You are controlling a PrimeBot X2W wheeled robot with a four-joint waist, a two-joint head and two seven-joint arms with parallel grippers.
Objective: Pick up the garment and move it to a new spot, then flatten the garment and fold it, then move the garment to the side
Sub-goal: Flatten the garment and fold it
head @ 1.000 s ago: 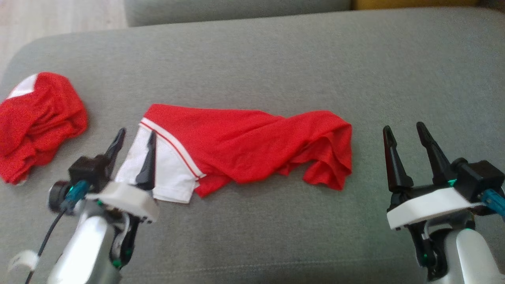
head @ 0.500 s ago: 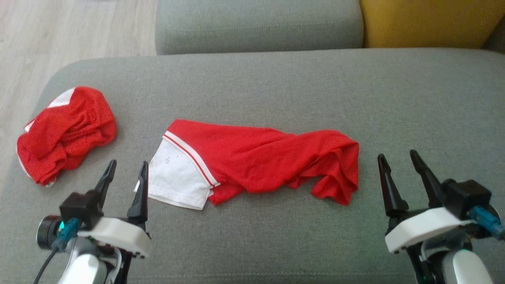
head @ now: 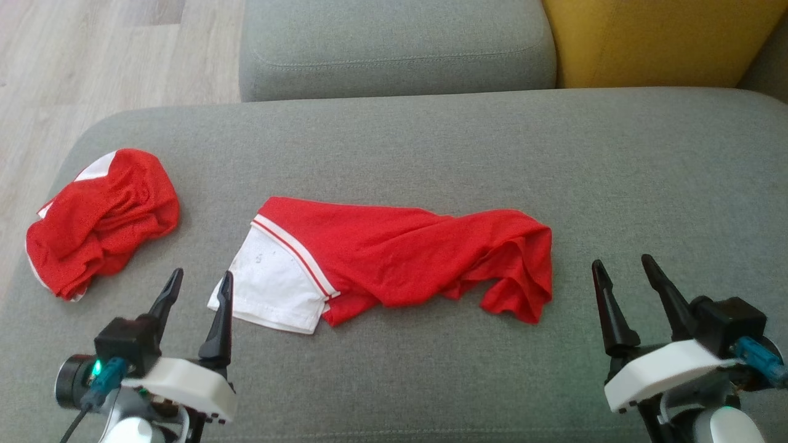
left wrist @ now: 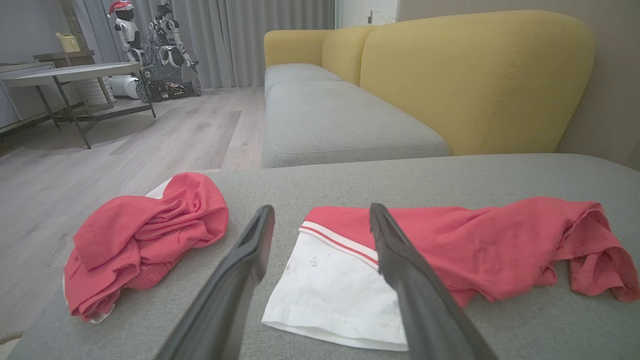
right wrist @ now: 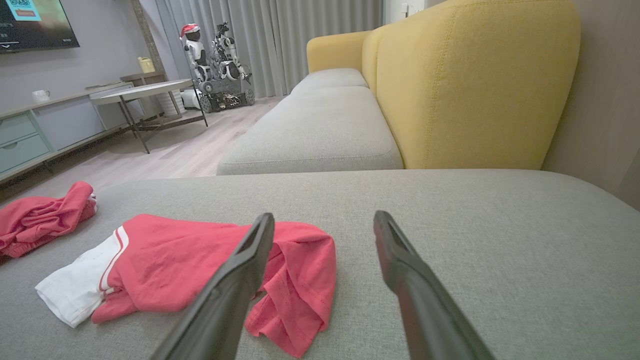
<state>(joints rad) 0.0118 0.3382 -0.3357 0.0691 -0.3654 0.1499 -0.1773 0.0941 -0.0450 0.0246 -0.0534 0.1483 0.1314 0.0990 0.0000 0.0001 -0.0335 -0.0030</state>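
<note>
A red garment (head: 400,264) with a white, red-striped end (head: 277,292) lies stretched and rumpled across the middle of the grey cushion; it also appears in the left wrist view (left wrist: 450,245) and the right wrist view (right wrist: 200,255). My left gripper (head: 203,274) is open just near and left of the white end, its jaws empty (left wrist: 321,210). Off to the right of the garment's bunched red end, my right gripper (head: 622,261) is open, apart from the cloth (right wrist: 324,216).
A second red and white garment (head: 101,218) lies crumpled near the cushion's left edge (left wrist: 150,230). The grey cushion (head: 646,172) is bare to the right. Beyond are another grey seat (head: 394,49), a yellow backrest (head: 646,43) and wooden floor (head: 92,55) to the left.
The head camera has shifted, bringing more of the far seat and yellow backrest into view. My left gripper has drawn back off the white end toward me. Both garments lie as before.
</note>
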